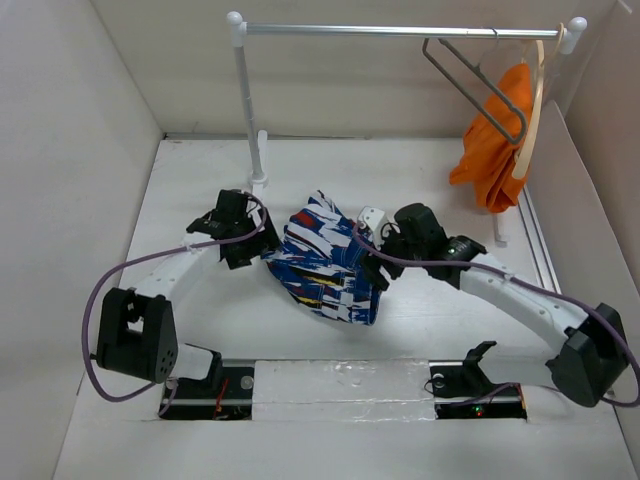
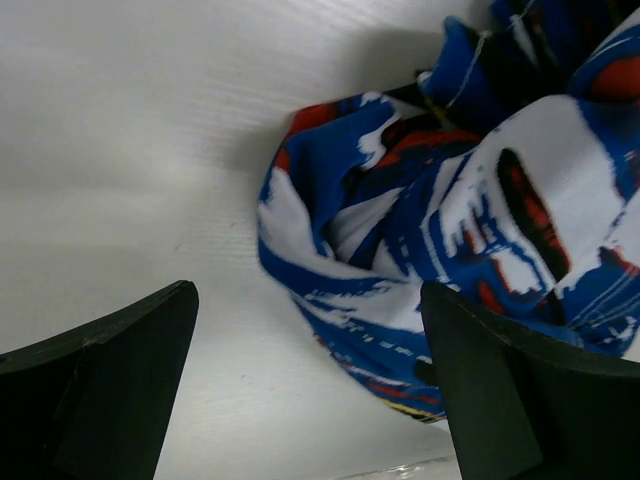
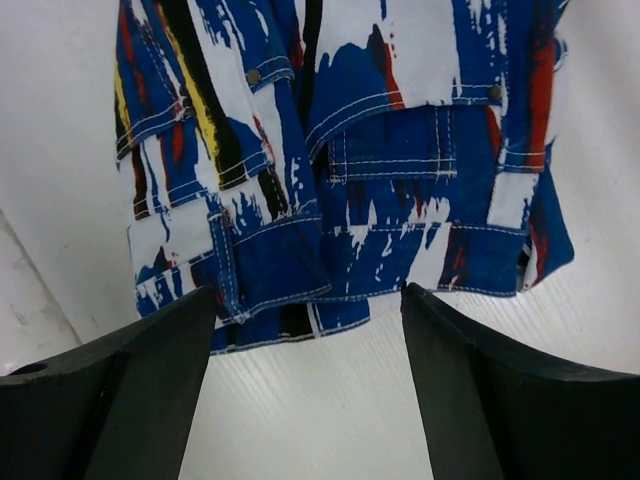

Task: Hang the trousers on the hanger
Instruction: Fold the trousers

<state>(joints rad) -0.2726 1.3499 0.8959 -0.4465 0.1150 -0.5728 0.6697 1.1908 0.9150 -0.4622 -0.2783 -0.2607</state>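
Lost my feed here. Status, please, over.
Left gripper, right gripper: jaws open, empty. Trousers bunched on table between them. Hanger up on rail, beside orange garment.

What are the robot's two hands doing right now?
Left gripper: jaws open, holding nothing.
Right gripper: jaws open, holding nothing.

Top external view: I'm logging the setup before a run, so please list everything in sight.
trousers: one, dark blue with red, white, yellow, black streaks, crumpled mid-table
wire hanger: one, grey, on the rack bar, bare
wooden hanger: one, pale, at the bar's right end
orange garment: one, draped on the wooden hanger
rack: one, white posts, silvery bar, far side
table: one, white
left claw: one, black, open, at the trousers' left edge
right claw: one, black, open, at their right edge
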